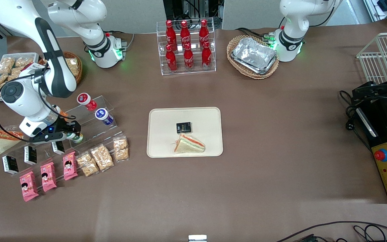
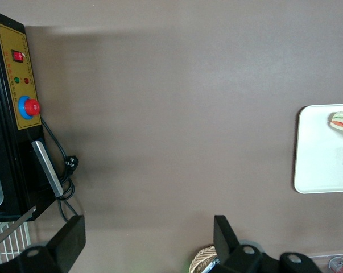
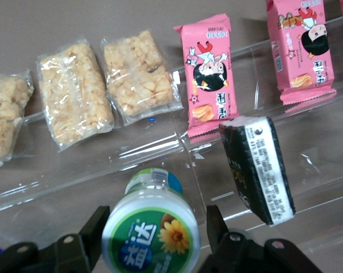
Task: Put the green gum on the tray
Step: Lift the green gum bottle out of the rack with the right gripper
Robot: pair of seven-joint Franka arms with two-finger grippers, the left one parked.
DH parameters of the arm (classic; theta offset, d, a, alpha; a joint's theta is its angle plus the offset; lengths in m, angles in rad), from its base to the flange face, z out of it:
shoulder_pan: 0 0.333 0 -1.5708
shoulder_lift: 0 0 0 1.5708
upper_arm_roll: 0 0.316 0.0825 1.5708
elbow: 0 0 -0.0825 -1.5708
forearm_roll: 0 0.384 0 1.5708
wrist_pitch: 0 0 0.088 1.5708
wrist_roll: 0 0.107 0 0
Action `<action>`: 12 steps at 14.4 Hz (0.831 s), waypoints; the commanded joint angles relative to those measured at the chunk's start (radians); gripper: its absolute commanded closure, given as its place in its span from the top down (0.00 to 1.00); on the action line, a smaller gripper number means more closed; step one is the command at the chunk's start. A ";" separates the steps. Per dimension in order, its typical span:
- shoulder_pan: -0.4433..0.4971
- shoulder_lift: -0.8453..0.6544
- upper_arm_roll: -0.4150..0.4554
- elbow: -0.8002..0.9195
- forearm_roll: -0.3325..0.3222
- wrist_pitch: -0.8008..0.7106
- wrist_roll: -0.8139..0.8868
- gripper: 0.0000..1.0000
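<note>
The green gum (image 3: 151, 230), a small bottle with a white lid and green round label, lies on a clear acrylic stepped stand (image 1: 94, 129) at the working arm's end of the table. My right gripper (image 3: 156, 219) is open with one finger on each side of the gum's lid, and a small gap shows beside one finger. In the front view the gripper (image 1: 72, 131) sits low on the stand with the gum (image 1: 77, 137) at its tip. The cream tray (image 1: 161, 117) lies at the table's middle, holding a sandwich (image 1: 189, 144) and a black packet (image 1: 183, 127); it also shows in the left wrist view (image 2: 319, 165).
A red-lidded bottle (image 1: 85, 100) and a blue-bodied bottle (image 1: 103, 115) lie higher on the stand. A black packet (image 3: 256, 168), pink snack packs (image 3: 211, 79) and rice-cracker bags (image 3: 140, 74) lie beside the gum. A cola rack (image 1: 186, 47) and a basket of foil trays (image 1: 254, 55) stand farther back.
</note>
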 commanded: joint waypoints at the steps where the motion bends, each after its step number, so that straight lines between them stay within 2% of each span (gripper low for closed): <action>1: 0.001 -0.005 -0.001 -0.007 -0.015 0.014 -0.004 0.50; 6: 0.003 -0.016 0.001 0.019 -0.013 -0.017 -0.007 0.47; 12: 0.006 -0.036 0.008 0.277 0.001 -0.429 -0.004 0.48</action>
